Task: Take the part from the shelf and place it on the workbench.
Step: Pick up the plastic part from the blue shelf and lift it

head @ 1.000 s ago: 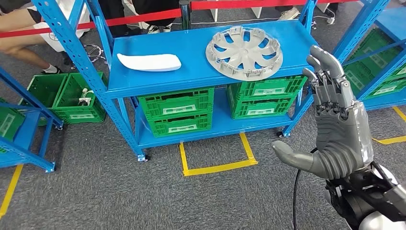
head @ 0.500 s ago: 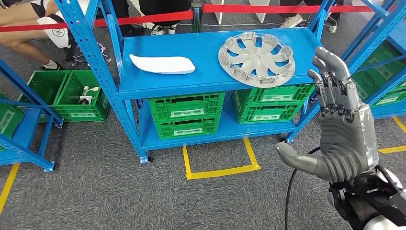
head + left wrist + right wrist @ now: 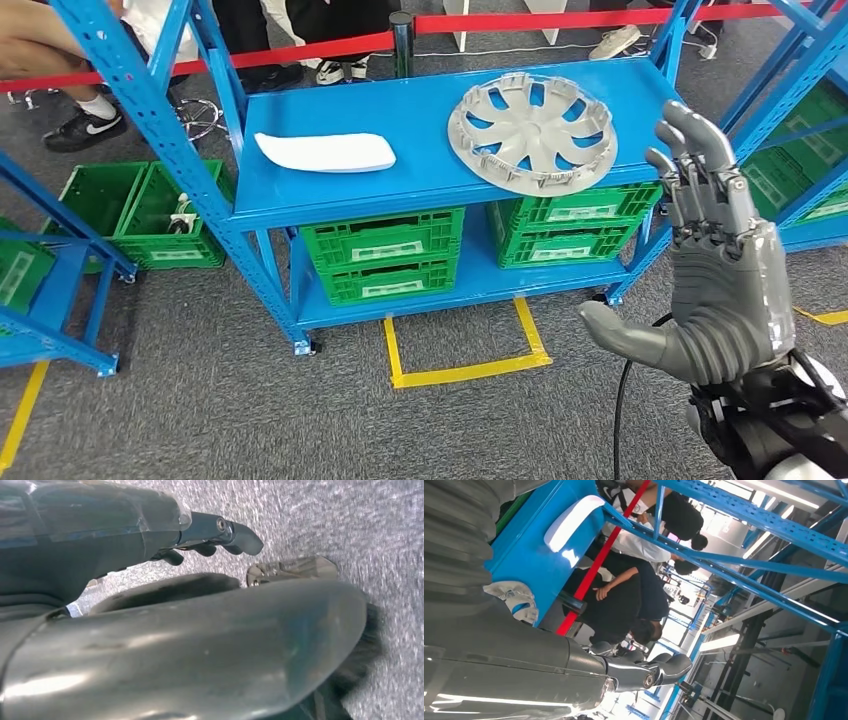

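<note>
A grey wheel cover (image 3: 531, 133) lies on the right half of the blue shelf's top board (image 3: 420, 180), with a white curved part (image 3: 325, 152) lying to its left. My right hand (image 3: 715, 270) is raised in front of the shelf's right end, fingers spread upward and thumb out, holding nothing and short of the wheel cover. In the right wrist view the white part (image 3: 571, 522) and an edge of the wheel cover (image 3: 516, 600) show beyond the right hand (image 3: 574, 665). My left hand (image 3: 125, 530) hangs over grey carpet with its fingers loose and nothing in them.
Green crates (image 3: 385, 255) fill the shelf's lower board, and more green crates (image 3: 140, 215) sit on the floor at the left. Other blue racks stand on both sides. A red barrier (image 3: 330, 45) runs behind the shelf with people sitting past it. A yellow tape square (image 3: 465, 345) marks the carpet.
The whole picture has shifted a little, so the camera has moved. My right hand stays raised and open at the same height.
</note>
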